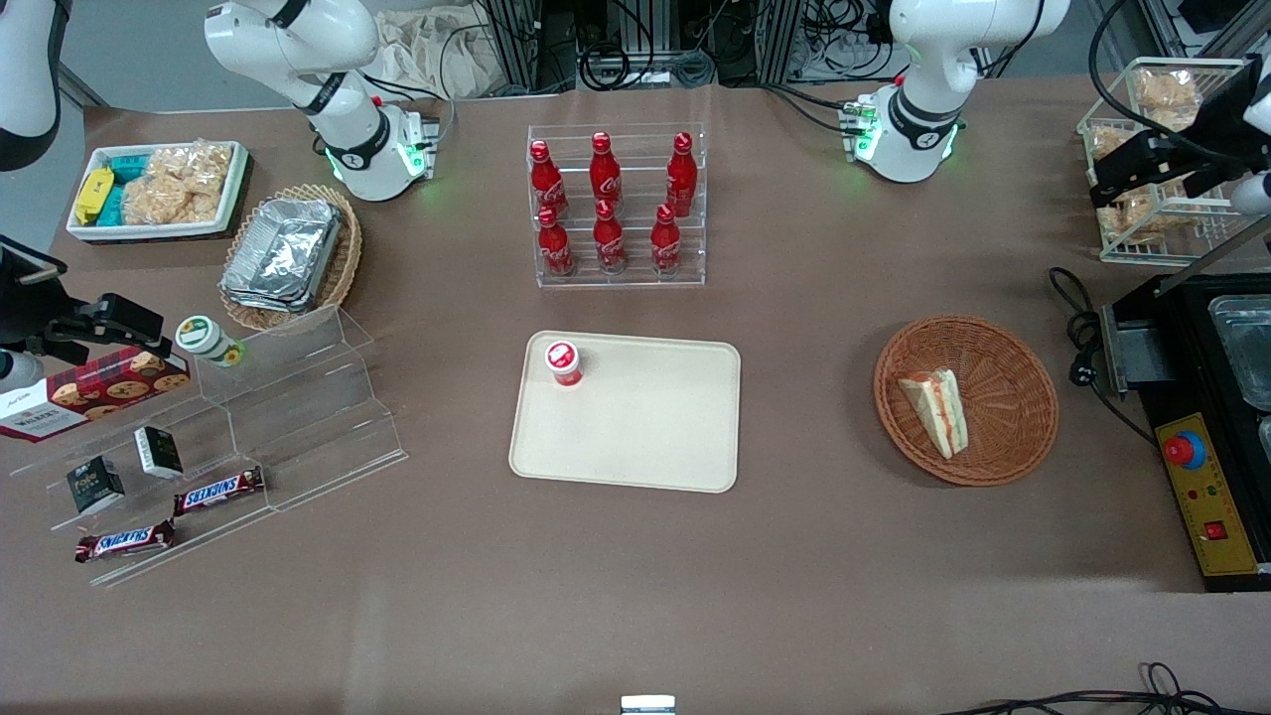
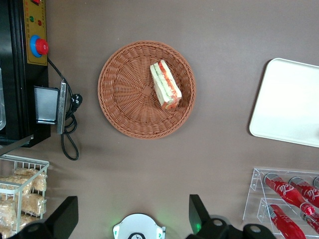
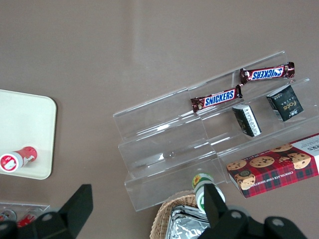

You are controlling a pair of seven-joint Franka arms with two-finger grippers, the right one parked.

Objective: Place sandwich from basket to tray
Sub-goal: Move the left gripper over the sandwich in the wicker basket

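The sandwich (image 1: 938,409) (image 2: 165,85), a pale bread wedge with red and green layers, lies on its side in the round woven basket (image 1: 1003,367) (image 2: 129,94), toward the working arm's end of the table. The cream tray (image 1: 645,427) (image 2: 289,99) lies flat at the table's middle, with a small red-capped bottle (image 1: 563,361) standing in one corner. My gripper (image 1: 1152,164) (image 2: 132,219) hangs high above the table, farther from the front camera than the basket. It is open, fingers wide apart, with nothing between them.
An acrylic rack of red cola bottles (image 1: 616,204) (image 2: 291,196) stands farther from the front camera than the tray. A black machine with a red button (image 1: 1211,477) and its cable (image 1: 1077,328) sit beside the basket. A wire rack of bagged snacks (image 1: 1162,209) stands under the gripper.
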